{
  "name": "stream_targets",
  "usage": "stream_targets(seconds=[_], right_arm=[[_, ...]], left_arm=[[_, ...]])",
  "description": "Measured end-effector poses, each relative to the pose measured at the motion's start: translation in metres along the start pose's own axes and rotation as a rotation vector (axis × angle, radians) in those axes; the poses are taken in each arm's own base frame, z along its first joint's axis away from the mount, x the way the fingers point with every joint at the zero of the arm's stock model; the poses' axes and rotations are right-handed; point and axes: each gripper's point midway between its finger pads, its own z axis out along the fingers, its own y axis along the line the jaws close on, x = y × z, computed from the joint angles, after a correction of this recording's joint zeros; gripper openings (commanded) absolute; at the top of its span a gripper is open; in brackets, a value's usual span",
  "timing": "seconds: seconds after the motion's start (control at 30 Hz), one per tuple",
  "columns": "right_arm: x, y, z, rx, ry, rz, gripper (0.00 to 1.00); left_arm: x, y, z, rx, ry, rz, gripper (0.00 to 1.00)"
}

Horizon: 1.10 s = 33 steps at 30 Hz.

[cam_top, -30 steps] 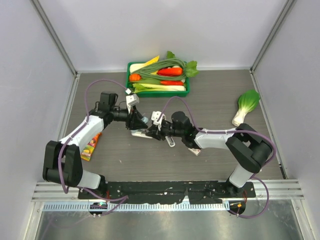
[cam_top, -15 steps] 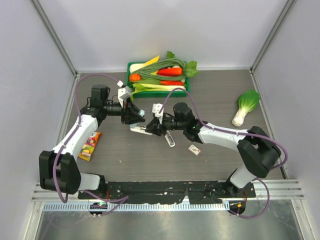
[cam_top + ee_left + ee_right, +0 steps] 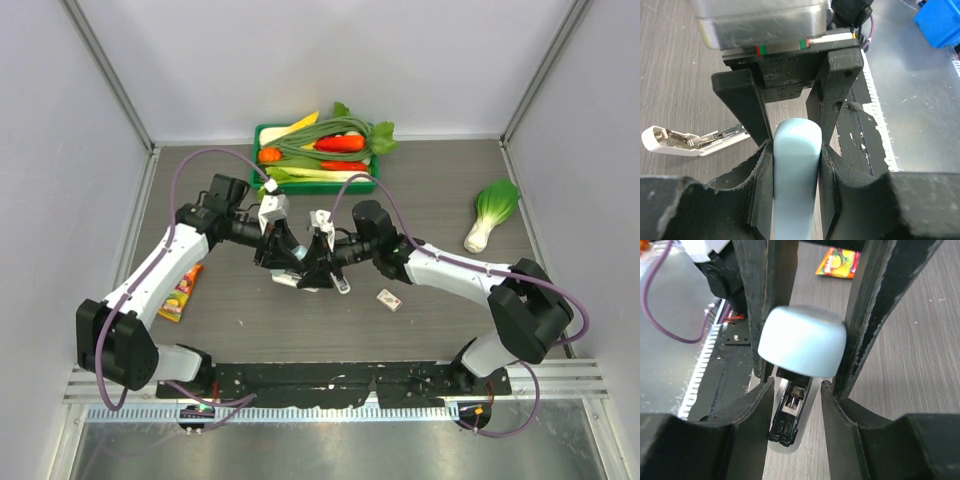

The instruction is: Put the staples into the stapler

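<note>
The stapler [image 3: 300,256] is held in the air above the table's middle between my two grippers, which face each other. It has a light blue top and a black magazine. My left gripper [image 3: 286,250] is shut on the light blue top [image 3: 795,190]. In the left wrist view my own fingertips [image 3: 762,150] press its sides. In the right wrist view the blue end [image 3: 802,340] is raised above the black magazine [image 3: 790,415]. My right gripper [image 3: 318,262] is opening at the stapler's lower part, jaws on each side of the magazine. The staples box [image 3: 389,299], small and whitish, lies apart to the right.
A small white and metal piece [image 3: 342,285] lies beside the stapler and also shows in the left wrist view [image 3: 670,141]. A candy bag [image 3: 180,292] lies left. A green tray [image 3: 262,135] of vegetables stands at the back. A bok choy [image 3: 492,212] lies right.
My left gripper drew back up and left, then swung in again onto the stapler's blue top. My right arm lifted off the staples box, which now shows, and its gripper began to open at the stapler.
</note>
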Motion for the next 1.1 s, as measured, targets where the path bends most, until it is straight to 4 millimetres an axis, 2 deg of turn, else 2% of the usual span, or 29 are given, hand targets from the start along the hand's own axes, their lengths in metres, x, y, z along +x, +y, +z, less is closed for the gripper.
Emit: stream_targets(seconds=[0.13,0.37,0.7,1.1], right_arm=[[-0.009,0.005,-0.005,-0.038,-0.032,0.037,0.52],[-0.028,0.000,-0.014,-0.038,-0.099,0.115,0.56],[-0.027,-0.004,-0.010,0.009,-0.111,0.169,0.56],[-0.015,-0.014,0.003,0.091,-0.110,0.148,0.56]], left_arm=[[0.002,-0.003,0.002,0.019,0.016,-0.006,0.00],[0.005,0.001,0.002,0.000,0.030,-0.014,0.00],[0.008,0.007,0.002,-0.043,0.034,-0.040,0.00],[0.018,0.015,0.001,-0.091,0.054,-0.101,0.00]])
